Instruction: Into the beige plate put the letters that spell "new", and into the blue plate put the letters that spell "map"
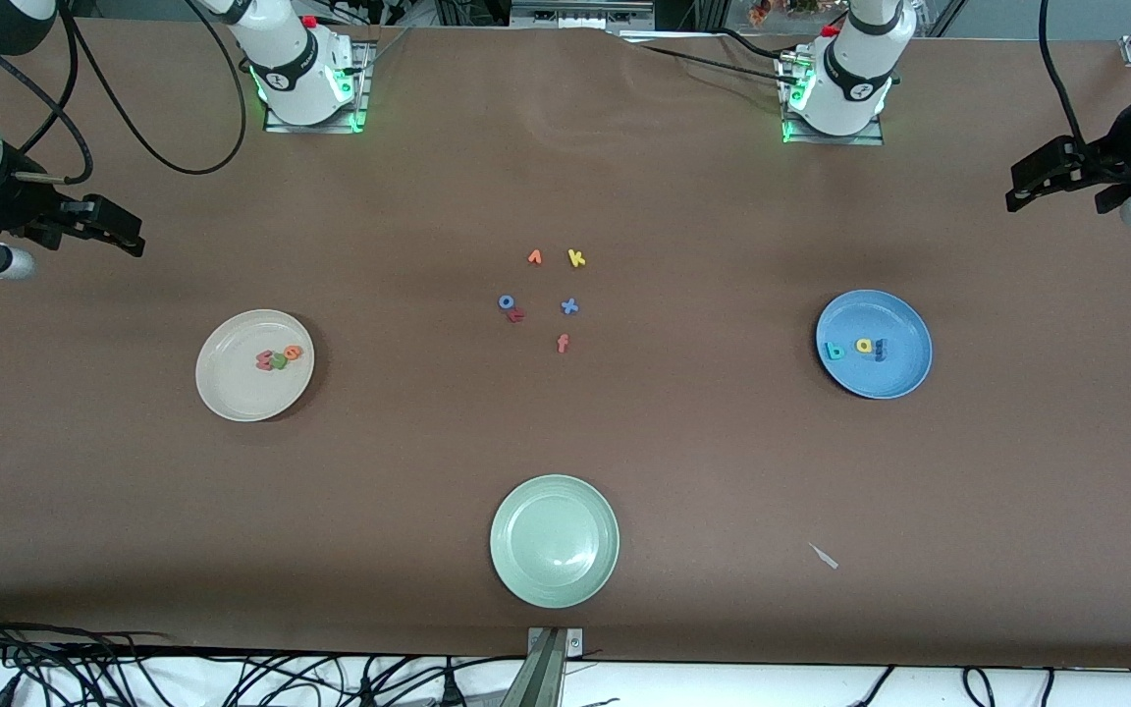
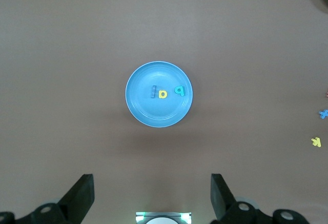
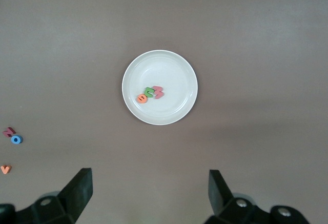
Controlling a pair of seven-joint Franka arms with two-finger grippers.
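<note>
Task looks done, judging by how things lie. Beige plate (image 1: 254, 365), toward the right arm's end of the table (image 1: 683, 471), holds the three "new" letters bunched touching: green n (image 1: 279, 361), orange e (image 1: 293, 352), salmon w (image 1: 264, 361). Blue plate (image 1: 873, 344), toward the left arm's end, holds the "map" letters in a row: teal p (image 1: 834, 350), yellow a (image 1: 864, 345), blue m (image 1: 880, 348), the m standing on edge. Nothing of either word is left on the brown cloth. Leftovers sit mid-table between the plates: orange v (image 1: 534, 257), yellow k (image 1: 576, 257), blue o (image 1: 506, 302), dark red r (image 1: 516, 315), blue x (image 1: 569, 306), salmon f (image 1: 563, 343). Green plate (image 1: 554, 540), nearest the camera, is bare. Letters are matte foam, thick-cut; plates smooth, shallow, round, glazed-looking. Left pincer (image 2: 152, 196) spread, empty, high over its table end; right pincer (image 3: 149, 193) spread, empty, likewise. Both arms wait.
</note>
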